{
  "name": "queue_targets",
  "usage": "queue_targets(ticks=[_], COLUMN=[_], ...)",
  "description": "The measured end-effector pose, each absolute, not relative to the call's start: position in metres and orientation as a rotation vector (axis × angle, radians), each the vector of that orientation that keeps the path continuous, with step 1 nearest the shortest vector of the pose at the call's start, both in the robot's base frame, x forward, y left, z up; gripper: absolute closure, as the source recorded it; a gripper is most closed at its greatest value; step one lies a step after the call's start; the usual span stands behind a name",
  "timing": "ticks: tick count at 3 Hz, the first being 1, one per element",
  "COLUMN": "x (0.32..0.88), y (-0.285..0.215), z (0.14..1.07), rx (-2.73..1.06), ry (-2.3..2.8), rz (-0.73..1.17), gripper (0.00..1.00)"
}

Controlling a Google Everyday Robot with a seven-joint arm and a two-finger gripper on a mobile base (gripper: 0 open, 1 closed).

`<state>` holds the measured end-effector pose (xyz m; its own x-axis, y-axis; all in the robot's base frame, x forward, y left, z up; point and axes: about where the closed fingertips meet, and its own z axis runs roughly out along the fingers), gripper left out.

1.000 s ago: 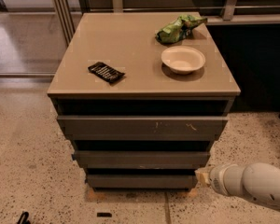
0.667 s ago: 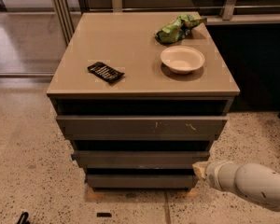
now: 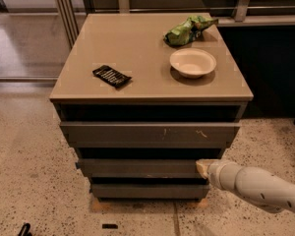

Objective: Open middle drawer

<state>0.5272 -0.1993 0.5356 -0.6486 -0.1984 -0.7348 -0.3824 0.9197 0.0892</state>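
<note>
The middle drawer [image 3: 137,167] is a plain dark grey front, the second of three fronts in a low cabinet under a tan top. It sits between the scratched top front [image 3: 150,132] and the short bottom front [image 3: 147,191]. My gripper [image 3: 203,168] comes in from the lower right on a white arm [image 3: 255,187]. Its tip is at the right end of the middle drawer's front, level with it and touching or nearly touching it. The drawer's interior does not show.
On the tan cabinet top [image 3: 137,48] lie a black flat object [image 3: 111,76], a white bowl [image 3: 192,62] and a green bag [image 3: 189,30]. Speckled floor surrounds the cabinet. A dark wall or counter stands at the right rear, glass panels at the left rear.
My arm has moved left and slightly up, bringing the gripper from right of the cabinet onto the right end of the middle drawer's front. The drawers look unmoved.
</note>
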Motion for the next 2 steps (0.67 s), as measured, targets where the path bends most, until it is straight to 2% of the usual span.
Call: queue_targets(ticks=[2], x=[0.592], y=[-0.225], z=[0.493], rx=[-0.259], ry=[2.231], rz=[0.215], gripper=[1.0])
